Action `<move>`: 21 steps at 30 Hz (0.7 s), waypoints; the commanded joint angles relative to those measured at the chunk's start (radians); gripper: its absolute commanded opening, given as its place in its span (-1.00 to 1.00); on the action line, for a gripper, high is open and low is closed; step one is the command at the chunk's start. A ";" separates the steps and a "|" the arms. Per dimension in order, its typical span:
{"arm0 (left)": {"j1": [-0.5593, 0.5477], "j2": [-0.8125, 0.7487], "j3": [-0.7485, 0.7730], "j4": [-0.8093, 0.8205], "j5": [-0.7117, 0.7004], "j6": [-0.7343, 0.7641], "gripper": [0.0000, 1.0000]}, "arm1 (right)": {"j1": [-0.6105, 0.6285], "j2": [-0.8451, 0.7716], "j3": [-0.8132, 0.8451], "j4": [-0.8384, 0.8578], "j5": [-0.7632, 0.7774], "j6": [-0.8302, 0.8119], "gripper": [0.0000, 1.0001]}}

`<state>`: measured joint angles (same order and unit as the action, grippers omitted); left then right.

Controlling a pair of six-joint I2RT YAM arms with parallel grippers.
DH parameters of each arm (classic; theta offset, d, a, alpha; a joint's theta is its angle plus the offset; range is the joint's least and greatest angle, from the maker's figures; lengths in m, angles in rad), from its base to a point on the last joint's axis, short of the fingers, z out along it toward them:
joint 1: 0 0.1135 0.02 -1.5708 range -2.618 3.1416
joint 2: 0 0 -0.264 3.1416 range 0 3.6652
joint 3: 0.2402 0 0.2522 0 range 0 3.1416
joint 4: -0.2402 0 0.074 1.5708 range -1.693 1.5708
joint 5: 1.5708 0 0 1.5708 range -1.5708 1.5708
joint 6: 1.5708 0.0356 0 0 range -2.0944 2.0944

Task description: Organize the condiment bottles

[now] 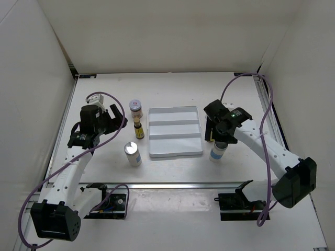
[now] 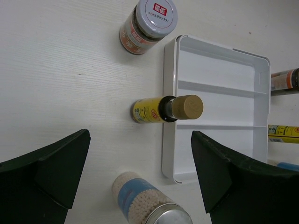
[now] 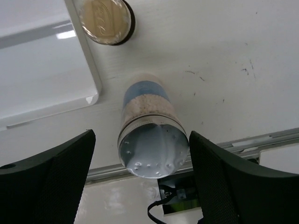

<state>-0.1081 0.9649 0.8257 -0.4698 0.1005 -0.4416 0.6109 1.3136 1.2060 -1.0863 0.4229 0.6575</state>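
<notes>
Left of the white tray [image 1: 174,117] stand a brownish jar [image 1: 136,108], a slim yellow bottle [image 1: 138,129] and a white bottle with a silver cap [image 1: 133,153]. The left wrist view shows the jar [image 2: 147,25], the yellow bottle [image 2: 156,109] and the white bottle [image 2: 145,200]. My left gripper [image 1: 116,119] is open and empty, left of them. My right gripper [image 1: 219,137] is open above a second white bottle [image 1: 217,152], right of the tray. Its silver cap [image 3: 152,149] sits between the fingers with gaps on both sides. A gold-capped bottle [image 3: 105,18] stands just beyond it.
The tray has three ridged compartments [image 2: 219,105] with nothing in them. More bottles show past its far side at the edge of the left wrist view: a brownish jar [image 2: 286,79] and a yellow one [image 2: 283,131]. A metal rail [image 1: 172,185] runs along the near table edge.
</notes>
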 commanded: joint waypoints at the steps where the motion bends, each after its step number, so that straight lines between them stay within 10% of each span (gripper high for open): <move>1: -0.004 -0.017 0.016 0.016 -0.012 0.011 1.00 | 0.004 -0.005 -0.043 -0.006 -0.007 0.056 0.68; 5: -0.004 -0.017 0.016 0.016 -0.021 0.011 1.00 | 0.004 -0.005 -0.089 0.005 -0.039 0.077 0.45; 12: -0.004 -0.008 0.016 0.007 -0.030 0.011 1.00 | 0.024 -0.060 0.013 -0.038 -0.018 0.051 -0.52; 21: -0.004 -0.008 0.016 0.007 -0.030 0.011 1.00 | 0.196 0.038 0.337 -0.103 0.070 0.008 -0.72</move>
<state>-0.1081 0.9653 0.8257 -0.4698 0.0856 -0.4416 0.7685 1.3140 1.4769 -1.1854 0.4435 0.6838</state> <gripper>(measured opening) 0.998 0.654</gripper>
